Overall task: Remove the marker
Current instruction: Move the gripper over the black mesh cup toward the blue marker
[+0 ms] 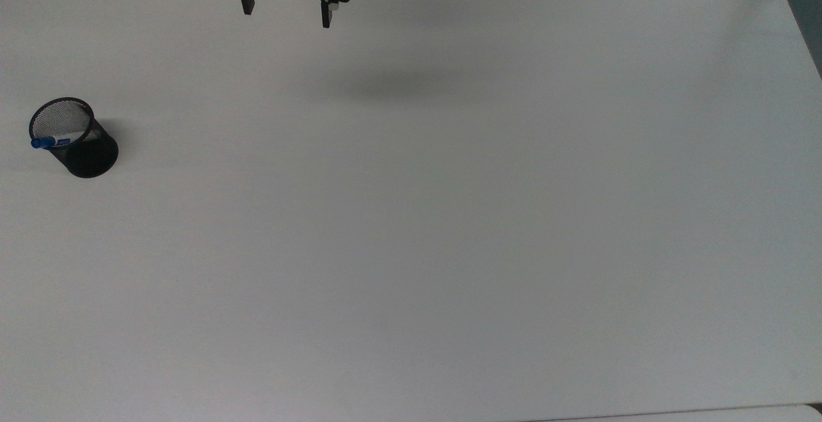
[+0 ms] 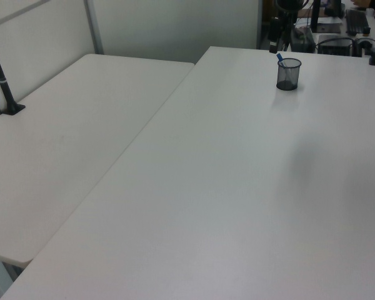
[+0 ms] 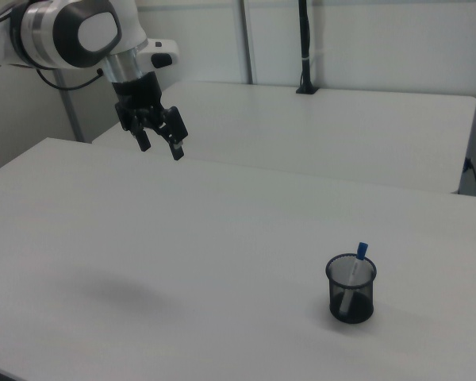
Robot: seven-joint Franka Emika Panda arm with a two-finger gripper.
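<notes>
Hovering at the top view's upper edge, we are holding our gripper point(image 1: 286, 16) with fingers point(image 1: 248, 3) spread; the marker point(image 1: 59, 140) is leaning inside the mesh cup point(image 1: 90, 155) on the surface point(image 1: 449, 216), far left.

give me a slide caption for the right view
Open hand hovers far from the marker standing in a mesh cup.
</notes>
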